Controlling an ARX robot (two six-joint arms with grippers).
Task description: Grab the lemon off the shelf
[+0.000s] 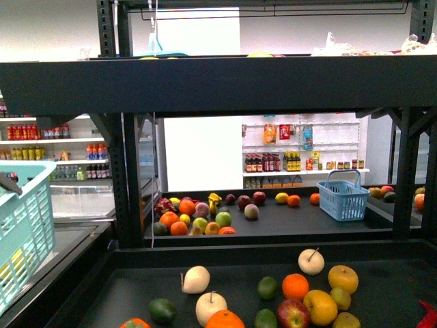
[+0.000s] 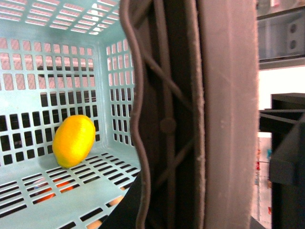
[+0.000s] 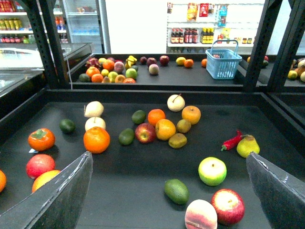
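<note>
While one lemon (image 2: 73, 140) is lying in the lower left inside the green basket (image 2: 114, 71), the right claw (image 3: 167, 191) is hanging with fingers apart over the shelf (image 3: 143, 176). One blue basket (image 1: 343, 195) is sitting at the right on the farther deck; the left claw's state I cannot tell.

Items, front view:
- Teal basket (image 1: 24, 232), slotted walls, at 9 o'clock
- Blue basket (image 1: 343, 198), handle up, at 3 o'clock of the far fruit heap (image 1: 194, 219), which holds oranges, green apples and dark red pieces
- White store shelves (image 1: 300, 160) with bottles, at 12 o'clock of the blue basket, well behind
- Orange (image 1: 295, 285); pale apple (image 1: 311, 262) at its 1 o'clock, green fruit (image 1: 267, 288) at 9, red apple (image 1: 292, 314) at 6
- White apple (image 1: 211, 307); avocado (image 1: 162, 311) at its 9 o'clock

Right wrist view adds:
- Red chili (image 3: 232, 141) just beside a yellow pear (image 3: 248, 145)
- Green apple (image 3: 212, 171)
- Persimmon (image 3: 41, 139)
</note>
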